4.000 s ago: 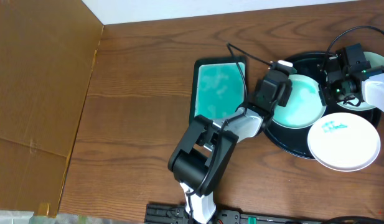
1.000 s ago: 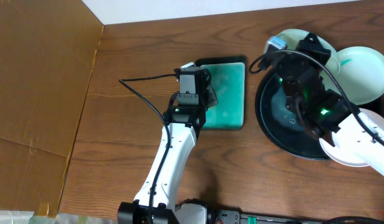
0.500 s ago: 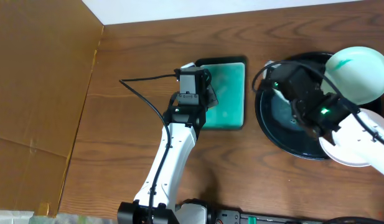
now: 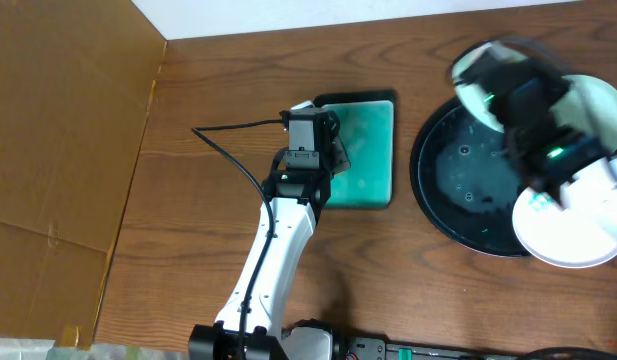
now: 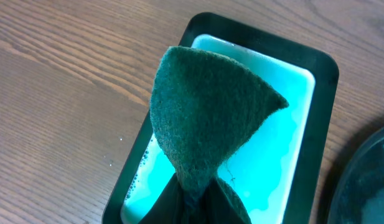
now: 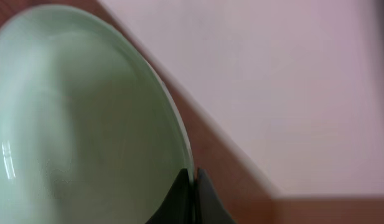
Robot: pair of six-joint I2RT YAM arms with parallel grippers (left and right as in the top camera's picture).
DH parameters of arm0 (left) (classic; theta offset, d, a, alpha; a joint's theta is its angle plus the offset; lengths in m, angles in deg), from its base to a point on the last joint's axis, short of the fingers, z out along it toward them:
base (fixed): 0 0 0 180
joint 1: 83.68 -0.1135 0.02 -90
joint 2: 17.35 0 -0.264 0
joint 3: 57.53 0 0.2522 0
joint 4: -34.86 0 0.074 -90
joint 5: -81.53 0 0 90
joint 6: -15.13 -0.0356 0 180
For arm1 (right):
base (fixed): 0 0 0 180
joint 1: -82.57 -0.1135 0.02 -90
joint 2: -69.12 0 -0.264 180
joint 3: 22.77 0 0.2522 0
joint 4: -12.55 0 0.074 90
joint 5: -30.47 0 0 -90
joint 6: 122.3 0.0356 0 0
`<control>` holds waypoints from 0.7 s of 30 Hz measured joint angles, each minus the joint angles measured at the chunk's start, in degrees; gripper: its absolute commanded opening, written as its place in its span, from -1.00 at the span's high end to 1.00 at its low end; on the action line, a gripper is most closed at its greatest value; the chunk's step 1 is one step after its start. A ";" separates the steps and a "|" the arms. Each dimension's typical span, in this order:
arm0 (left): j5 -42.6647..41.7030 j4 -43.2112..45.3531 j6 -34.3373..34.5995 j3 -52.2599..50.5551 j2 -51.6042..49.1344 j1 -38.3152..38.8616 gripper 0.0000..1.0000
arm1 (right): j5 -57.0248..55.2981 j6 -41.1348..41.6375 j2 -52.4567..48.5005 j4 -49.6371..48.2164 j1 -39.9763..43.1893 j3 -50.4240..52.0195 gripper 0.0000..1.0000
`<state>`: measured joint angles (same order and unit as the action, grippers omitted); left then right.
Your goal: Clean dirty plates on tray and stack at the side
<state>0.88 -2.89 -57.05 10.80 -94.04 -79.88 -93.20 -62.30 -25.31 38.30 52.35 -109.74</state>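
Toward the far right corner of the desk [image 4: 228,90], the right pincer [image 6: 193,180] is clenched on the rim of a mint plate [image 6: 86,124]. The plate spreads left of the fingers, over the far right rim of the tray [image 4: 438,200], so this arm is much the nearer. Mid-desk, the left pincer [image 5: 192,196] grasps one sponge [image 5: 210,112] above the sponge tray [image 5: 322,93]. I count three plates, the mint one, another to its right and a white one [image 4: 568,240] at the near right edge.

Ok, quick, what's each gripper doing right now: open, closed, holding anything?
The left gripper: closed on the green sponge, over the sponge tray.
The right gripper: closed, fingers pinching the rim of a mint-green plate.
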 measured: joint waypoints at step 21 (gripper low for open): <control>0.00 -0.02 0.20 0.00 0.00 0.00 0.85 | 56.37 48.96 -11.08 4.59 57.48 0.02 0.97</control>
<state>0.88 -2.91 -56.85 10.80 -94.04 -79.88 -36.83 -13.34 -36.39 42.89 109.84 -109.72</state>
